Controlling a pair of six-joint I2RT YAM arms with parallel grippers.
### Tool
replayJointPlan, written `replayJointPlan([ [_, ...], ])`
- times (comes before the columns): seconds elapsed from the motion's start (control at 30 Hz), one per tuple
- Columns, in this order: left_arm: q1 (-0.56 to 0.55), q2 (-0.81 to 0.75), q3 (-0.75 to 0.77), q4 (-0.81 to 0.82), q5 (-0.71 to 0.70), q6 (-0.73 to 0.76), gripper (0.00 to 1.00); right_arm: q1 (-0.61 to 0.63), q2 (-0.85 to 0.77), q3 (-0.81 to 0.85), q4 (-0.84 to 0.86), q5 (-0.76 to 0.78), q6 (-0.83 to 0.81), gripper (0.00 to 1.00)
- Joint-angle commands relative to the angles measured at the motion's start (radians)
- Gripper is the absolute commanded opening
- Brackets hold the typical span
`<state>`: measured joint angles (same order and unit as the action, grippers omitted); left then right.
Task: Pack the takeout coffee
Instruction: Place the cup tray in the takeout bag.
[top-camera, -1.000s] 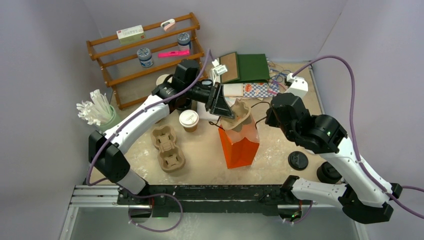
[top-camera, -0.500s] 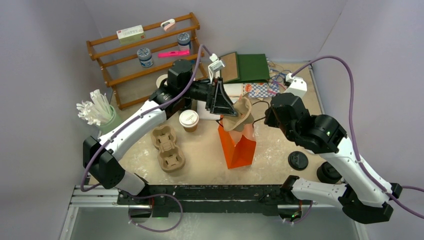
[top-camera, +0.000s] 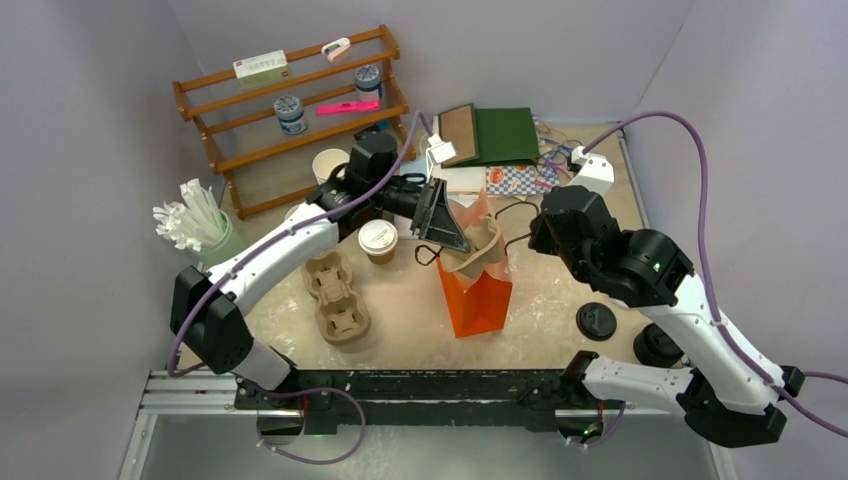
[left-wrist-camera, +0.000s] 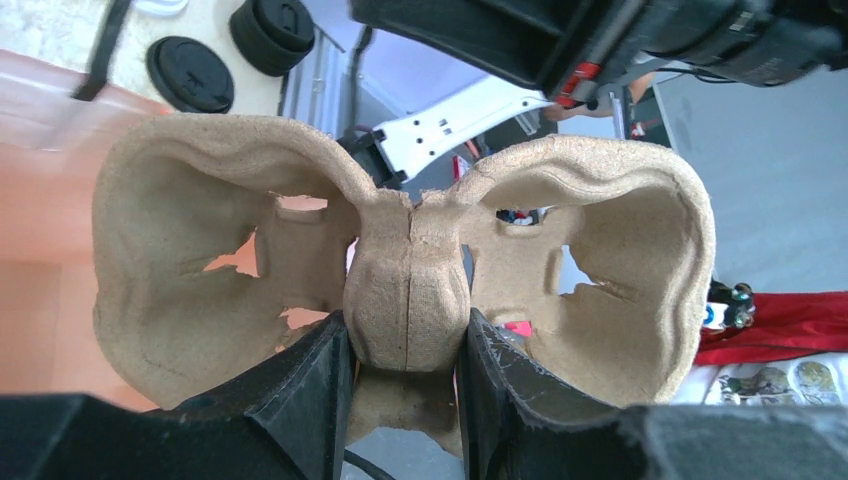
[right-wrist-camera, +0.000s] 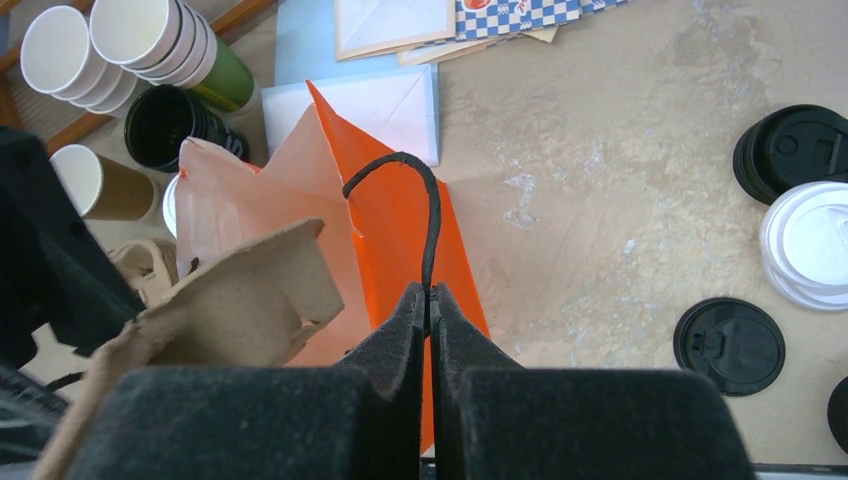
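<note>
The left gripper (left-wrist-camera: 408, 400) is clamped on the middle ridge of a pulp carrier (left-wrist-camera: 410, 290), holding it tilted over the mouth of the orange bag (top-camera: 478, 295), which stands at mid-worktop, a little toward the near edge. The right gripper (right-wrist-camera: 430, 310) is pinched tight on the bag's black handle (right-wrist-camera: 425, 200), and looks to be holding the bag up and open.

The coffee is not packed yet. One cup (top-camera: 379, 252) with its white lid (top-camera: 378, 234) stands upright on the worktop, left of the bag and apart from it. An open cup (top-camera: 329, 162) without a lid stands nearer the far-left corner.

Whether the lidded cup is full cannot be told. If it is, it will be fairly heavy for its size and must stay upright. The paper wall is soft and will buckle under a hard squeeze, and the lid could pop off if pushed from below. The best hold is likely around the body just under the rolled rim, where the paper is stiffest, with light pressure and never by the lid itself.
</note>
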<state>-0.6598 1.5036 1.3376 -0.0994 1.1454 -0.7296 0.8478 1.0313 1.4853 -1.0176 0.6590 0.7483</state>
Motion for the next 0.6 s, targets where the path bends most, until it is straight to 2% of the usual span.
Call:
replayJointPlan([
  [0.0, -0.003, 0.069, 0.117, -0.259, -0.034, 0.181, 0.34, 0.003, -0.004, 0.004, 0.017, 0.013, -0.002, 0.01],
  [0.33, -0.003, 0.288, 0.418, -0.603, -0.161, 0.393, 0.32, 0.003, -0.006, 0.007, 0.016, 0.012, -0.004, 0.01],
  [0.57, -0.004, 0.351, 0.544, -0.728, -0.242, 0.548, 0.31, 0.002, -0.007, 0.014, 0.01, 0.014, -0.015, 0.01],
])
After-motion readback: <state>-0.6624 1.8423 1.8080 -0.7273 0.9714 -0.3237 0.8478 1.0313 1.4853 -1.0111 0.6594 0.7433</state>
